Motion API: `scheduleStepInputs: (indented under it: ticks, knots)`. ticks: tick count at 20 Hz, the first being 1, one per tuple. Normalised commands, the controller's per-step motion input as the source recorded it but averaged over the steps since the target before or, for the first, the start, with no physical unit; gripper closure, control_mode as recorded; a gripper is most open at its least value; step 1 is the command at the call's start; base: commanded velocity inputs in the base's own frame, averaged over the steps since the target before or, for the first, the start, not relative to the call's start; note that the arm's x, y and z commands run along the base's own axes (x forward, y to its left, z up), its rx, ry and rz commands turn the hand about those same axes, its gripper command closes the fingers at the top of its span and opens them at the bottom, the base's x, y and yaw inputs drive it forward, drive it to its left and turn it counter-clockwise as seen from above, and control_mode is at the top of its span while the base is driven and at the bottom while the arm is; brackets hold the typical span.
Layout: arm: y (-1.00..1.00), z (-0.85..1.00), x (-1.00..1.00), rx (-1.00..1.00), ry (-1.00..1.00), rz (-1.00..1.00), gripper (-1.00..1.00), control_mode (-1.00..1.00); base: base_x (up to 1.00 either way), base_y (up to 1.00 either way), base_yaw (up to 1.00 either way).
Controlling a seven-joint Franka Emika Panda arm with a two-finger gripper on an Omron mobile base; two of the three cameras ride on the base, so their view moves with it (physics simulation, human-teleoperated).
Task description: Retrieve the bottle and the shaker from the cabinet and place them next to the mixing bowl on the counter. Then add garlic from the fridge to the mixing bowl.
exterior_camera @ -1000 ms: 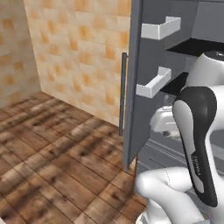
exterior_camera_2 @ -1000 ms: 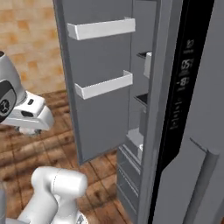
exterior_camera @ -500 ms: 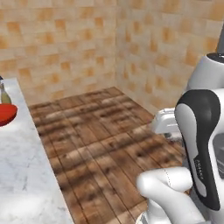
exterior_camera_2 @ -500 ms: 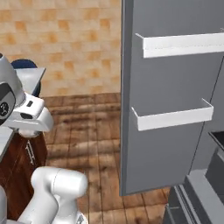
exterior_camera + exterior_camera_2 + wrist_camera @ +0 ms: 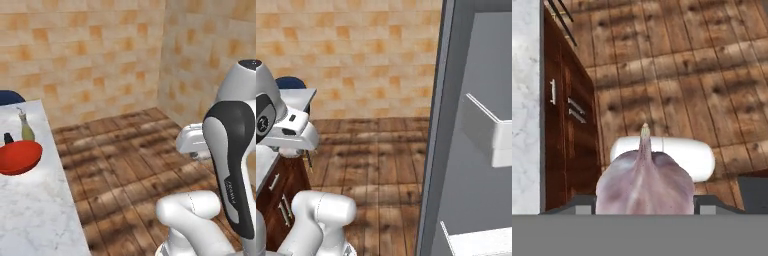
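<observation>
**Garlic in the gripper, bowl waiting on the island**

Garlic (image 5: pixel 644 185) sits low in the hand view, a plump pale bulb flushed with mauve, faint ribs running up to a thin pointed stem tip. It rests between the gripper (image 5: pixel 644 202) fingers, whose dark tips show at either side of the bulb; the jaws stand partly closed, clamped on its flanks, so the garlic is held and carried above the wooden floor.

Judging by how things lie, the first part of the task is done: the bottle (image 5: pixel 26 128) and the shaker (image 5: pixel 8 138) already stand on the counter (image 5: pixel 35 210), just behind the mixing bowl (image 5: pixel 18 156). The bottle is slim with olive-yellow liquid and a thin spout; the shaker is small and black. The red bowl lies near the counter's edge and looks empty from this angle.

The step in hand is the carry from the fridge (image 5: pixel 476 150), whose grey door with white shelves stands open in the right base view. The next move calls for bringing the hand over the bowl's rim, then spreading the fingers so the bulb drops inside rather than rolling off the marble.
</observation>
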Motion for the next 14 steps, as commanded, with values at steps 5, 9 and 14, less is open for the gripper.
scheduleStepInputs:
  ticks: [5,9,14]
  knots:
    - [0.00,0.00,0.00,0.00,0.00,0.00,1.00,1.00,1.00,0.05,0.25]
    - [0.00,0.00,0.00,0.00,0.00,0.00,1.00,1.00,0.61,-0.08,0.52]
    - [0.00,0.00,0.00,0.00,0.00,0.00,1.00,1.00,0.04,-0.36,0.73]
